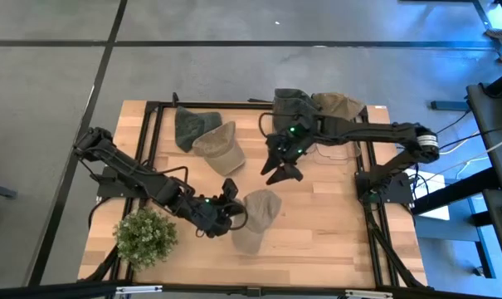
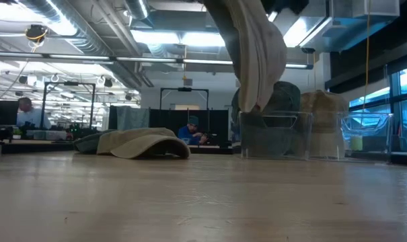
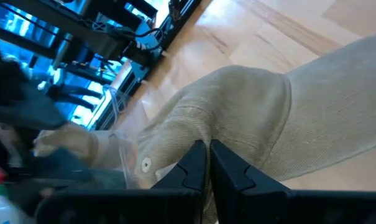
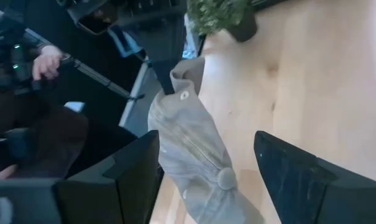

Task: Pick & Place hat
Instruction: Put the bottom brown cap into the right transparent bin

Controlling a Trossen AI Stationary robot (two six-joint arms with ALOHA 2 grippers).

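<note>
A beige hat (image 1: pixel 257 218) hangs from my left gripper (image 1: pixel 231 209), which is shut on it over the near middle of the table. In the low view the hat (image 2: pixel 258 54) dangles clear of the wood. My right gripper (image 1: pixel 283 172) hovers open just beyond it, toward the far side, touching nothing. In the right wrist view, my right gripper (image 4: pixel 206 146) shows its fingers standing wide, with the hat (image 4: pixel 194 155) beyond the gap between them. A dark green hat (image 1: pixel 187 126) and another beige hat (image 1: pixel 219 147) lie flat on the far-left part of the table. My left gripper pinches the hat's cloth edge beside a small metal snap (image 3: pixel 145 165) between its two fingers (image 3: pixel 191 171). In the right wrist view the held end (image 4: pixel 178 78) is uppermost. The crown with its top button (image 4: pixel 225 178) hangs below, lifted clear of the table.
Two clear bins at the far right hold a dark hat (image 1: pixel 290 103) and a tan hat (image 1: pixel 338 105); they also appear in the low view (image 2: pixel 270 138). A potted plant (image 1: pixel 143 237) stands at the near-left corner. Black frame rails (image 1: pixel 155 133) line the table's sides. People sit in the room beyond (image 2: pixel 193 131).
</note>
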